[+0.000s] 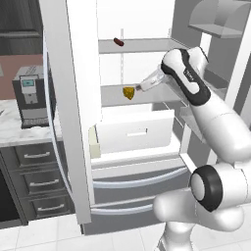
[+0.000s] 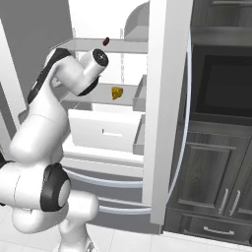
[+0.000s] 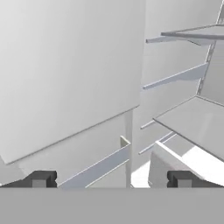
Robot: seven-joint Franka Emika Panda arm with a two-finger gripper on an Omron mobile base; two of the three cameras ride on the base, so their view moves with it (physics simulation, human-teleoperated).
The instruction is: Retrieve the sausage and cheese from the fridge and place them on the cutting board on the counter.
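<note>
The fridge (image 1: pixel 73 98) stands with both doors swung wide. On its upper white shelf lies the dark reddish-brown sausage (image 1: pixel 118 41) (image 2: pixel 106 41). One shelf lower sits the yellow cheese (image 1: pixel 129 92) (image 2: pixel 117 92). My arm reaches into the fridge, and my gripper (image 1: pixel 140 88) is not lined up with the cheese, pointing left of it. In the hand view the gripper (image 3: pixel 111 179) is open, its fingertips (image 3: pixel 41 178) far apart with nothing between them, facing white inner walls and shelf edges. The cutting board is out of view.
A white fridge drawer (image 1: pixel 135 130) (image 2: pixel 103 130) juts out below the cheese shelf. To the left, a coffee machine (image 1: pixel 32 95) stands on the marble counter (image 1: pixel 7 132) over dark drawers. Behind the right door (image 2: pixel 165 98) are a built-in oven (image 2: pixel 221 83) and dark cabinets.
</note>
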